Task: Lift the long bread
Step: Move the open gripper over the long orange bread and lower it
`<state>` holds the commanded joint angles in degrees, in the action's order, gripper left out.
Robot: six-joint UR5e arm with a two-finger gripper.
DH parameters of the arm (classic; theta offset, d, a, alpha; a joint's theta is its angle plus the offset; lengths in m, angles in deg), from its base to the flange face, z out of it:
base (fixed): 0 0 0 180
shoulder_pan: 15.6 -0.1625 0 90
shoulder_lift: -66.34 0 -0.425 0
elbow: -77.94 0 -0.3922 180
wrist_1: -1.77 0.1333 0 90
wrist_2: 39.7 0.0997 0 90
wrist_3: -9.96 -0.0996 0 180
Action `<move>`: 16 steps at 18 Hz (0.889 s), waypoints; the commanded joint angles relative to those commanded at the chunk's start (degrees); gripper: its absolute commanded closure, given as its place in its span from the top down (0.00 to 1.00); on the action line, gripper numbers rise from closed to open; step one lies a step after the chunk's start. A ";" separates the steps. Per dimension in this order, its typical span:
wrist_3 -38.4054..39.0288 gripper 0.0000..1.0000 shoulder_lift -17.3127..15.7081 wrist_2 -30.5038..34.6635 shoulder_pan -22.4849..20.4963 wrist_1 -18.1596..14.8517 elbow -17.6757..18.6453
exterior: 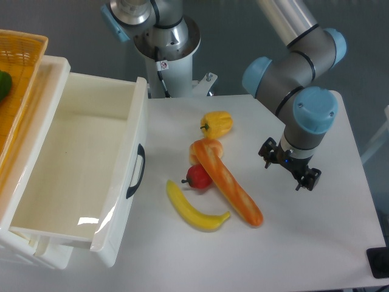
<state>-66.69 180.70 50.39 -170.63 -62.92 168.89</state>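
The long bread [228,184] is a glossy orange-tan baguette lying diagonally on the white table, its upper end resting by a small round bun [206,146] and its lower end near the banana's tip. My gripper [290,167] hangs to the right of the bread, apart from it, pointing down at the table. Its fingers stand spread with nothing between them.
A yellow banana [194,208] and a red apple [199,176] lie just left of the bread. A yellow pepper [217,123] sits behind the bun. An open white drawer [79,164] fills the left side, with an orange basket [18,73] beyond it.
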 joint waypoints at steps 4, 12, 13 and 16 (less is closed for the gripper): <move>13.68 1.00 -1.25 0.26 1.40 -0.09 1.51; 40.32 1.00 2.62 -1.05 4.66 -0.44 -1.38; 44.10 1.00 3.58 -1.14 4.74 -0.35 -2.43; 55.18 1.00 6.83 -1.94 5.88 -0.35 -5.86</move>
<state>-11.51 187.53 48.45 -164.75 -63.26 163.02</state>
